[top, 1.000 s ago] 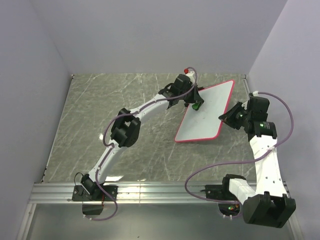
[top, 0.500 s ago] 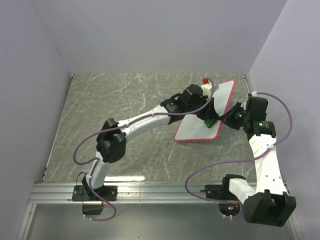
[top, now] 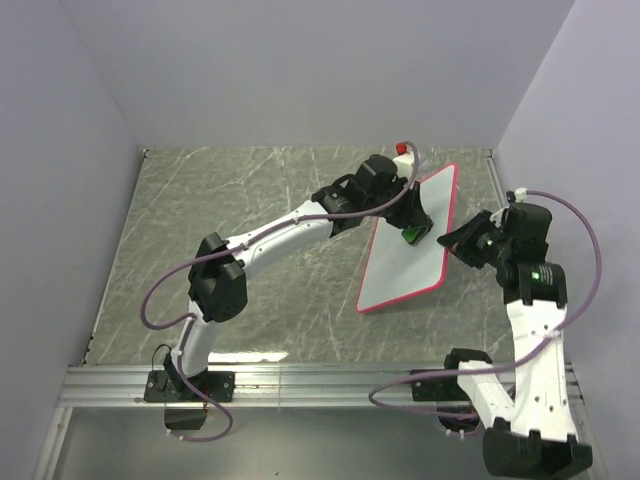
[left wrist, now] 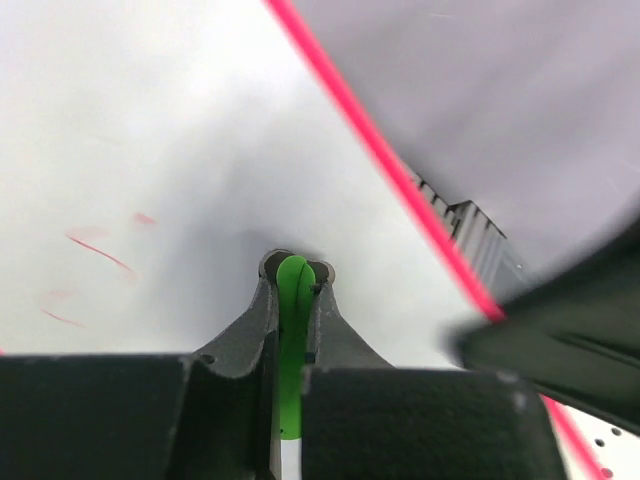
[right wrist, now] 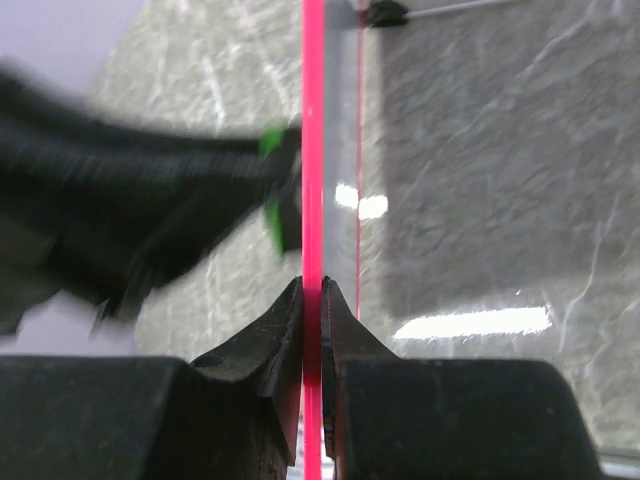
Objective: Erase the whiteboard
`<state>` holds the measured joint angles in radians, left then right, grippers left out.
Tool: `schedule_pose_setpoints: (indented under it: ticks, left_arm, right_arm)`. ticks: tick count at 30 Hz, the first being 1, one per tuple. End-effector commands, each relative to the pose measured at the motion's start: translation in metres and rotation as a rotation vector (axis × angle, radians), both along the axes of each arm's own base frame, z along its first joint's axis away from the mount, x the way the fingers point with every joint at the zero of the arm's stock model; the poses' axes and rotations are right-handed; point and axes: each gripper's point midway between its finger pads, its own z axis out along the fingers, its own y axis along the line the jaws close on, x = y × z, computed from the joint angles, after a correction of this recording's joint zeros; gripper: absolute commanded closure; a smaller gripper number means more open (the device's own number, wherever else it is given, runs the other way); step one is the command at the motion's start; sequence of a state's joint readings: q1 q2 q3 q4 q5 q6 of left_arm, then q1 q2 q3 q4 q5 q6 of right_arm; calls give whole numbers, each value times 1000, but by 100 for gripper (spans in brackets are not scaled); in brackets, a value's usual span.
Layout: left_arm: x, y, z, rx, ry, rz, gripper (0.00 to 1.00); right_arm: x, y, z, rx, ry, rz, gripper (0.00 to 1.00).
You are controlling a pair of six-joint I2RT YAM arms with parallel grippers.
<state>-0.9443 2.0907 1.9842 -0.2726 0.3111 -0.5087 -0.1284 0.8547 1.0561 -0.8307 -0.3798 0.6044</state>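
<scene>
Pinching the whiteboard (top: 400, 270) by its pink rim, the right tool (right wrist: 312, 288) clamps tight; the left tool (left wrist: 296, 270) grips a green block (left wrist: 291, 380) against its face.

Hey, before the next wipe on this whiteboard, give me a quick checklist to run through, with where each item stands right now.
1. Eraser grip: left gripper shut on the green eraser, ok.
2. Board hold: right gripper shut on the whiteboard at its pink rim, ok.
3. Eraser touching the board: ok, its tip is on the white face.
4. Board clean: not ok, red marks show left of the eraser in the left wrist view.
5. Grippers apart: ok, close but a gap shows from above.
</scene>
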Motion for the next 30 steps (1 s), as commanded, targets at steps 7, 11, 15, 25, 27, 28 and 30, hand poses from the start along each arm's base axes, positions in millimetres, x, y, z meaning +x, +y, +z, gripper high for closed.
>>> schedule_pose_setpoints:
  ticks: [7,11,15,25,27,28,30]
  left_arm:
    - [34,91,58,16,-107,184,100]
    - [24,124,34,76,-87,221,100]
    - [1,148,2,94,-42,235,100]
    - [-25,143,-36,97,19,212,100]
    - [-27,144,-44,100,31,211,100]
    - [-27,143,-43,85,24,211,100]
    - [-30,141,-52,77,46,200,100]
  right_arm:
    - [-47,45,74,201,-222,148,100]
    - [-59,50,58,224,-195,163,100]
    - [-59,51,44,226,-178,169,100]
    - [-47,51,16,256,-95,161,100]
    - [-47,48,9,222,-79,166,100]
    - [-49,47,3,215,-54,166,100]
    - [-50,43,-10,178,-22,164,100]
